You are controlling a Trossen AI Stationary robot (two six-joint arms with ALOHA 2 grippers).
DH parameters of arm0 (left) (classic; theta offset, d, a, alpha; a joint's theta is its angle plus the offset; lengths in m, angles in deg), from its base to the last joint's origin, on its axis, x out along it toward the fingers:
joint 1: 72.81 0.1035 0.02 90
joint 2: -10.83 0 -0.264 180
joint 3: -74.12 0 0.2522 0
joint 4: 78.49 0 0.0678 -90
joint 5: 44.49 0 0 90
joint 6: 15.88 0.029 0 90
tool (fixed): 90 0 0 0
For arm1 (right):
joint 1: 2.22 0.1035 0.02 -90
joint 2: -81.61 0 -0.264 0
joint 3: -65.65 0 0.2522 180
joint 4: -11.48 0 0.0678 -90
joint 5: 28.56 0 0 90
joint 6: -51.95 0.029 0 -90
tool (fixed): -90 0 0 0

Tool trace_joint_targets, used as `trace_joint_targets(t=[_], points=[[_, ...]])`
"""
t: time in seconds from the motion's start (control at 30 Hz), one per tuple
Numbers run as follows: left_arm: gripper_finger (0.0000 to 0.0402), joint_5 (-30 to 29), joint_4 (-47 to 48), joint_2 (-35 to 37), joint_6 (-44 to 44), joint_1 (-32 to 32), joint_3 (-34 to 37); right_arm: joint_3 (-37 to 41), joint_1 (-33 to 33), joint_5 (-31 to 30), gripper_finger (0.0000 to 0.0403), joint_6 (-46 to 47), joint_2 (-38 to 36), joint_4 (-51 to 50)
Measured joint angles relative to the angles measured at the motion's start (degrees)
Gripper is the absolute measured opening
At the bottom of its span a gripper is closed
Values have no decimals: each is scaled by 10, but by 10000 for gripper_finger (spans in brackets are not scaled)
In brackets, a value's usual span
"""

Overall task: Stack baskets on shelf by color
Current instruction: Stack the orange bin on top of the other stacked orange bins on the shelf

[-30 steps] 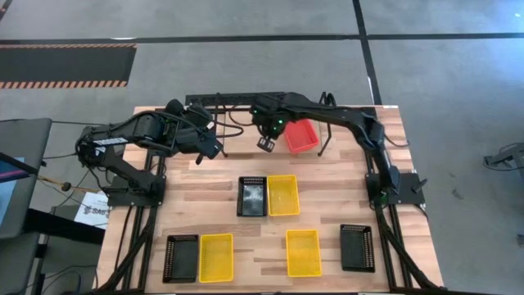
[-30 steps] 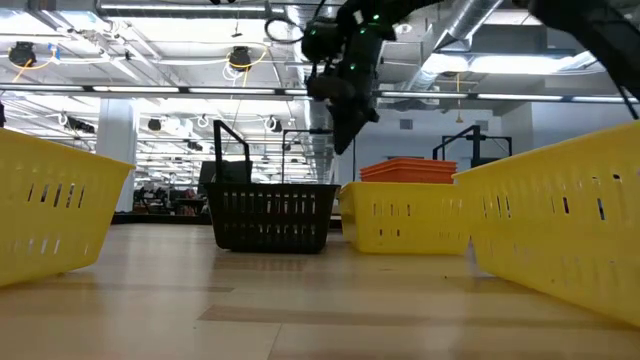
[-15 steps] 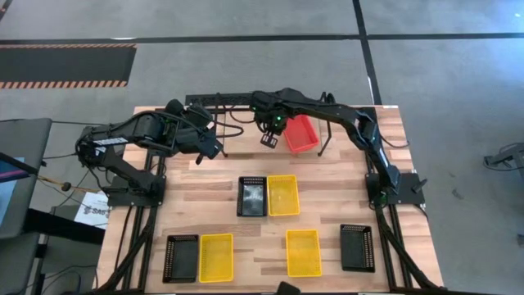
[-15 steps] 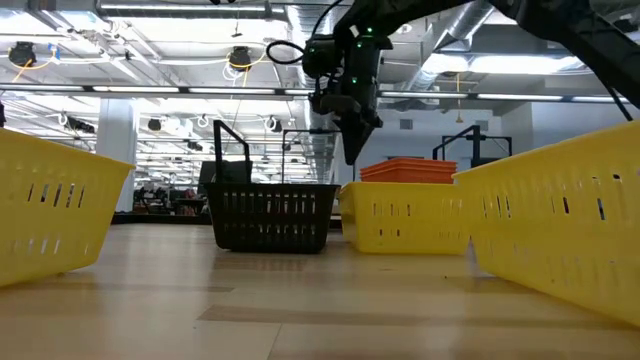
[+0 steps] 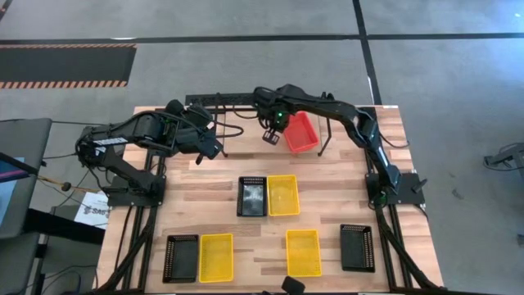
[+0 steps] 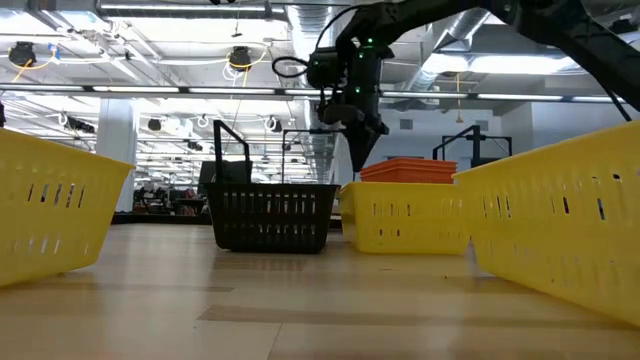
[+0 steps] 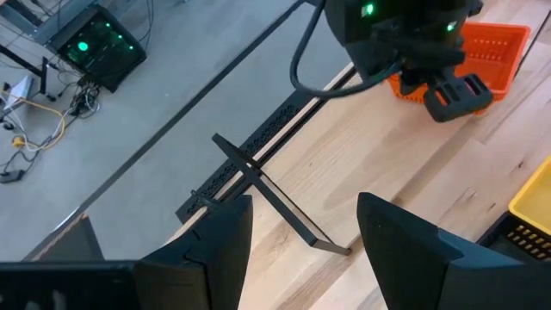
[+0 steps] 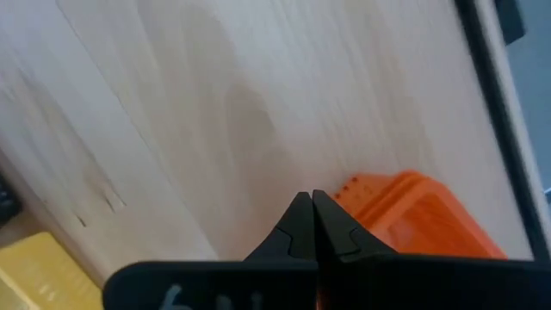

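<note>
A stack of red baskets (image 5: 300,133) (image 6: 408,170) sits askew at the table's far side, by the black rod shelf (image 5: 221,100). My right gripper (image 5: 269,136) (image 8: 312,207) hangs shut in the air just left of that stack, touching nothing. My left gripper (image 5: 209,148) (image 7: 301,231) waits open over the far left part of the table. Black baskets (image 5: 252,196) (image 5: 181,257) (image 5: 357,247) and yellow baskets (image 5: 283,195) (image 5: 216,257) (image 5: 302,251) stand flat on the wood.
The shelf's upright looped end (image 7: 258,185) stands on the table in front of my left gripper. In the low view a black basket (image 6: 272,216) and a yellow one (image 6: 405,215) stand mid-table, with yellow baskets (image 6: 55,210) (image 6: 560,230) close to the near edge.
My right gripper has drifted toward the table's far edge and toward the red stack, sinking a little and turning slightly. The baskets have stayed where they were.
</note>
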Motion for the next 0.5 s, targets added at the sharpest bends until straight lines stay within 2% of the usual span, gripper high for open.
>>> trace_joint_targets(t=[0.5], points=[[201, 10, 0, 0, 0, 0, 0, -1, -19, -9, 0, -15, 15, -2]])
